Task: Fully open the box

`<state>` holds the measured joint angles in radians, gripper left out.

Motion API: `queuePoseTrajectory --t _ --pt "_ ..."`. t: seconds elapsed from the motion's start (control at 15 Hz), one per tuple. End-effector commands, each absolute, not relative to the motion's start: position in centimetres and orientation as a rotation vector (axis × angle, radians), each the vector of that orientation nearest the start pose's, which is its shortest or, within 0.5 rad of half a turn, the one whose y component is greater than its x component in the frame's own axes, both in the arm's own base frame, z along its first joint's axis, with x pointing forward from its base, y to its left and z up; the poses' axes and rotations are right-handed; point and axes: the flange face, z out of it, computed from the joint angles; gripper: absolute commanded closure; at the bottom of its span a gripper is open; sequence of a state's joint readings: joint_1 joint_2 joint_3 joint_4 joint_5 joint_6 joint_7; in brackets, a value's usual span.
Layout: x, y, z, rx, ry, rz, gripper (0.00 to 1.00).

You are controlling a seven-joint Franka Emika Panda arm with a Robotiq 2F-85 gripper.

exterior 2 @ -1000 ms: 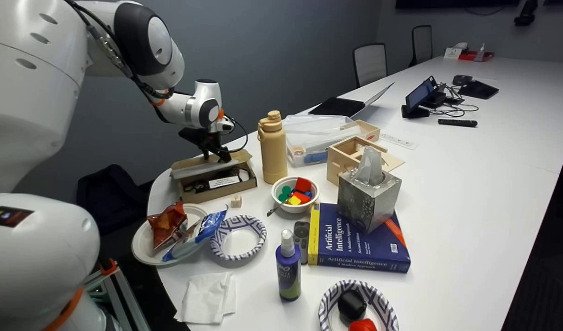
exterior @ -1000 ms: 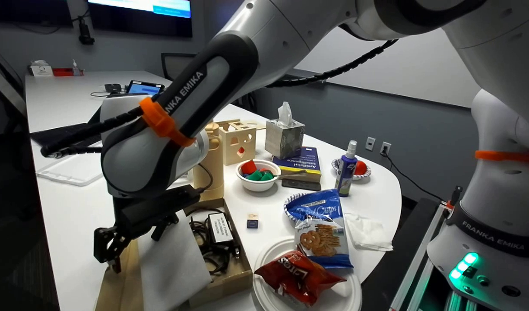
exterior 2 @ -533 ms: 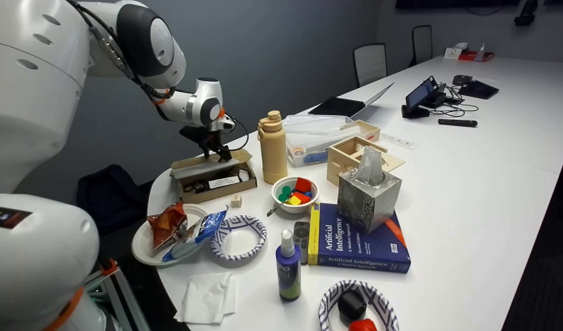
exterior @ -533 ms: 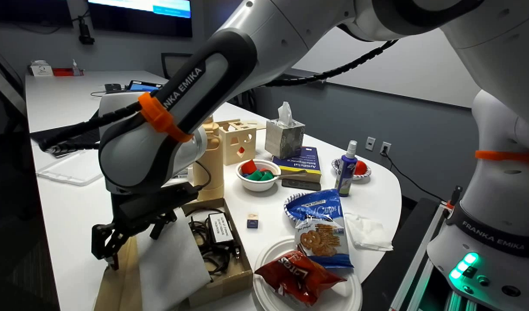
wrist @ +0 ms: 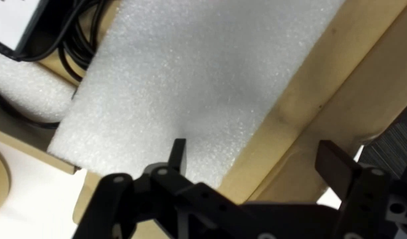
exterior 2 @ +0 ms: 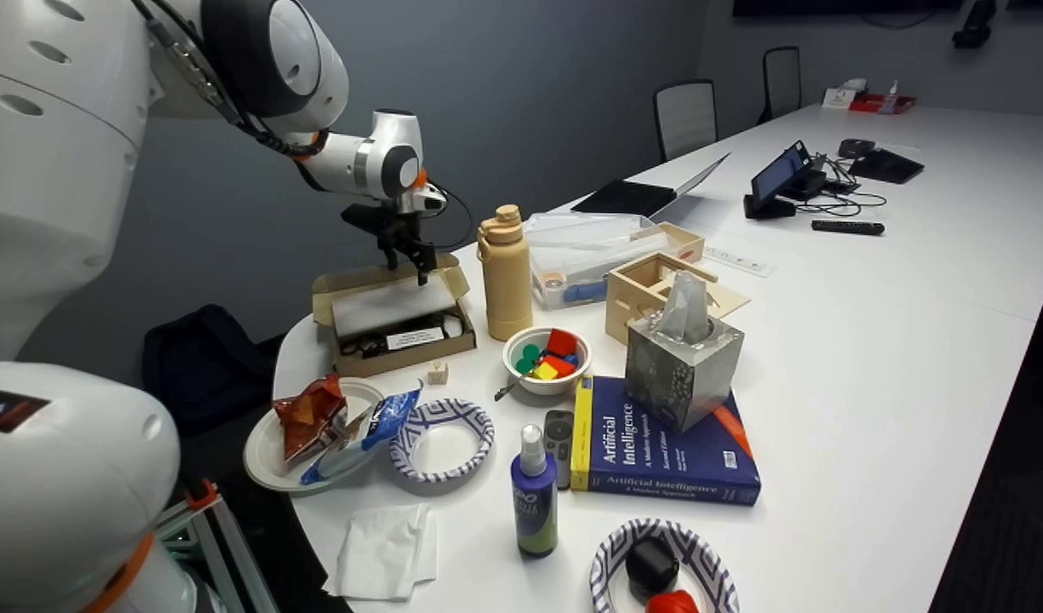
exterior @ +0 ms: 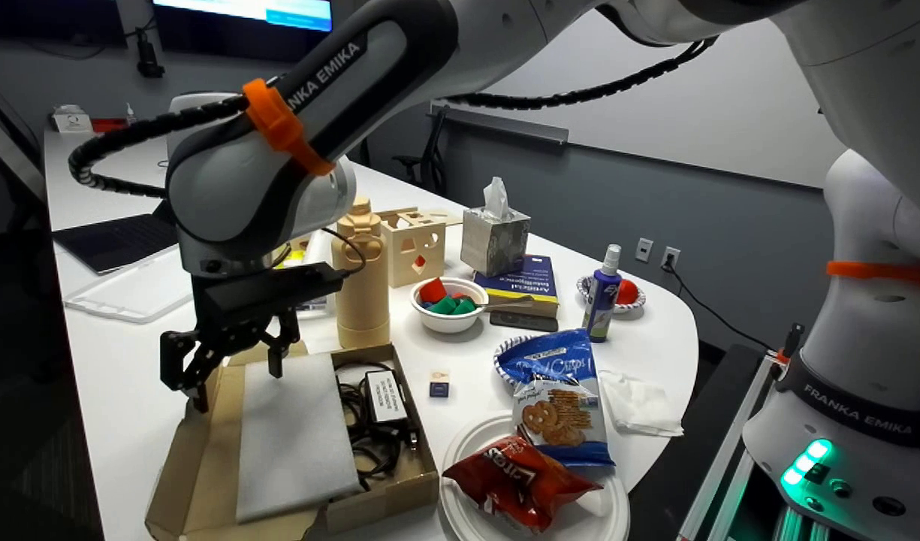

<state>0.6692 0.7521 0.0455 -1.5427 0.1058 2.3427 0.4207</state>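
The brown cardboard box (exterior: 384,500) stands near the table end, its lid (exterior: 215,458) swung back away from the tray; both also show in an exterior view (box (exterior 2: 406,356), lid (exterior 2: 327,305)). A pale foam sheet (exterior: 294,443) lies against the lid's inside. The tray holds black cables and an adapter (exterior: 386,396). The label on the lid's outside is hidden. My gripper (exterior: 236,387) is open and empty over the lid's end by the bottle. In the wrist view its fingers (wrist: 254,151) straddle the lid's fold line, one over foam (wrist: 176,83), one over the flap (wrist: 343,109). I cannot tell whether a finger touches.
A tan bottle (exterior: 363,293) stands close beside the box's end. A plate (exterior: 617,518) with a red chip bag (exterior: 516,481) and a blue snack bag (exterior: 561,406) is beside the tray. A small wooden block (exterior: 438,385) and a bowl (exterior: 446,321) stand nearby.
My gripper has risen clearly since half a second ago. The lid, lower before, now stands more raised, and more of its inside and edge flap shows. The foam sheet lies flatter against the lid.
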Motion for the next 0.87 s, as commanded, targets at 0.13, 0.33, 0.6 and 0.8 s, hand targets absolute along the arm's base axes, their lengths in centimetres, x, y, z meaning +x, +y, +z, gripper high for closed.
queuePoseTrajectory --t 0.13,0.33,0.6,0.8 --pt "54.3 44.6 26.0 -3.072 -0.322 0.077 0.00" --pt "54.3 43.5 27.7 -3.108 -0.299 0.085 0.00" --pt "54.1 42.0 29.1 -3.142 -0.259 0.117 0.00" --pt "53.9 41.1 29.5 -3.156 -0.224 0.131 0.00"
